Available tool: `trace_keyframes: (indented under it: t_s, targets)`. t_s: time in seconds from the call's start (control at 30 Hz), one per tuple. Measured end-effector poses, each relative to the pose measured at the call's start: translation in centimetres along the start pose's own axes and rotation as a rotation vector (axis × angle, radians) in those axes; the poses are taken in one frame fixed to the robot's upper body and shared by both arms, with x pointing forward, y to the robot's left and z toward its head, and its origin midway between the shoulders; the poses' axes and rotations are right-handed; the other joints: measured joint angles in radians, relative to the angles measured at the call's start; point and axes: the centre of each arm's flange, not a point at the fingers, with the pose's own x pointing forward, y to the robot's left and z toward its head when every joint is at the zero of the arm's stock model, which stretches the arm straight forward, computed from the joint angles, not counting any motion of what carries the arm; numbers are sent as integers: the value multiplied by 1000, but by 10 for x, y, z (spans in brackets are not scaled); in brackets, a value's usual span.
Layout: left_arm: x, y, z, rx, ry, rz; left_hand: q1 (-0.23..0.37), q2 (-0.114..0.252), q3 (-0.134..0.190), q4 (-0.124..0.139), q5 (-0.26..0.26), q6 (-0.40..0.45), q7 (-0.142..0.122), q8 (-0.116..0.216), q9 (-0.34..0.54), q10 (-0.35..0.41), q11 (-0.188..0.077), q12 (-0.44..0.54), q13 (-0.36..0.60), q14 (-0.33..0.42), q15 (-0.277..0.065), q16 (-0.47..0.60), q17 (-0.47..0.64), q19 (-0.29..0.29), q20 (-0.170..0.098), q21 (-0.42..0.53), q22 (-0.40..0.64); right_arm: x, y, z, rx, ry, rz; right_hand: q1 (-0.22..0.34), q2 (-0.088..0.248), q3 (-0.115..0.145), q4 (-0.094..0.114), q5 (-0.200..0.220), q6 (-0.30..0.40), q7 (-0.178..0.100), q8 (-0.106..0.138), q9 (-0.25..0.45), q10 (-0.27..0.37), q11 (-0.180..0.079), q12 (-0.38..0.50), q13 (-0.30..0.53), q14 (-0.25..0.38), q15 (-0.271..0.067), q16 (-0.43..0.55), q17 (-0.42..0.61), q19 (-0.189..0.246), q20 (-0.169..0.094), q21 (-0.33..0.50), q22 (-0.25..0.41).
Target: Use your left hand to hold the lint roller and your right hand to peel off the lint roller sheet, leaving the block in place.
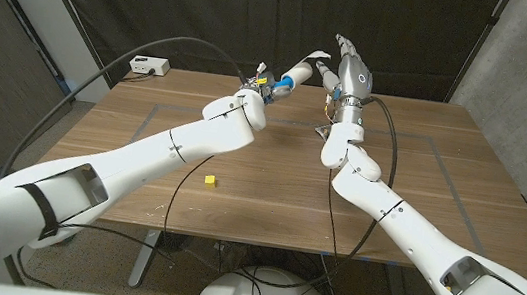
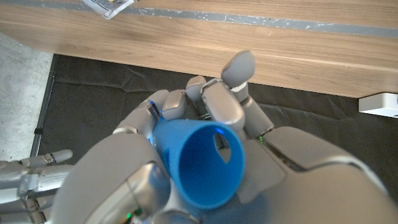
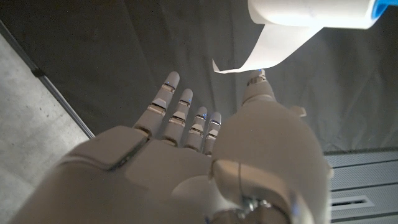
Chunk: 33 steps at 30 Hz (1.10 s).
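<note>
- The robot's left hand (image 1: 253, 94) grips the blue plastic handle of a white lint roller (image 1: 296, 75) above the far side of the wooden table (image 1: 441, 179), the left arm stretched forward from the near corner.
- In the left wrist view the grey fingers (image 2: 221, 102) curl around the handle's hollow blue end (image 2: 202, 163), the thumb and the others wrapped close on both sides.
- The roller's white sticky drum points away from the left hand toward the right hand (image 1: 351, 73), tilted upward.
- A loose white sheet (image 3: 264, 53) hangs partly peeled from the drum, its free corner just beside the tip of the right hand's thumb (image 3: 258, 87); whether they touch cannot be told.
- The right hand is raised above the table's far edge, fingers (image 3: 186, 112) extended and held side by side with nothing in them, the palm turned toward the roller.
- The right forearm rises steeply from a bent elbow over the table's middle.
- A small yellow cube-shaped block (image 1: 209, 179) sits on the tabletop well apart from both hands, beside the left forearm on its inner side.
- A white box with a cable (image 1: 149, 66) rests at the table's far corner, beyond the left hand's outer side.
</note>
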Motion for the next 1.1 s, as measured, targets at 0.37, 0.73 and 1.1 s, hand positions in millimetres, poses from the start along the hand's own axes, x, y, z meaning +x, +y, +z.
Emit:
trace_keyframes:
  t_s: [0.37, 0.73, 1.1]
  targets:
    - [0, 4, 11, 75, 19, -31, 0, 0, 0, 0, 0, 0, 0, 2, 2, 0, 0, 0, 0, 0, 0, 0, -1, -6, 1, 0, -13, 2, 13, 20, -204, -40, -29, 29, -5, 16, -16, 8, 29, -32, 9, 0, -12, -44, 4, 0, -14, -4, -6, -5, 4, -25, 0, -4]
    - [-5, 7, 14, 95, 14, -44, 0, 0, -3, 3, 0, 0, 0, 2, 1, 0, 0, 0, 0, 0, 0, 0, -8, -6, 1, 0, -12, 4, 24, 30, -388, -50, -14, 48, -16, 25, -25, 21, 47, -71, 22, 0, -8, -70, 11, -1, -35, -3, -16, -5, 1, -43, 0, -5]
    - [-8, 6, 13, 85, -1, -62, 0, 0, -3, 3, 0, 0, 0, 1, -5, 0, 0, 0, 0, 0, 0, 0, -8, -5, 2, 0, -14, 5, 34, 38, -462, -99, -57, 105, 12, 84, -17, 77, 473, -77, 122, 0, 272, -88, 52, -8, 116, -7, 38, -5, 58, -88, 33, -5]
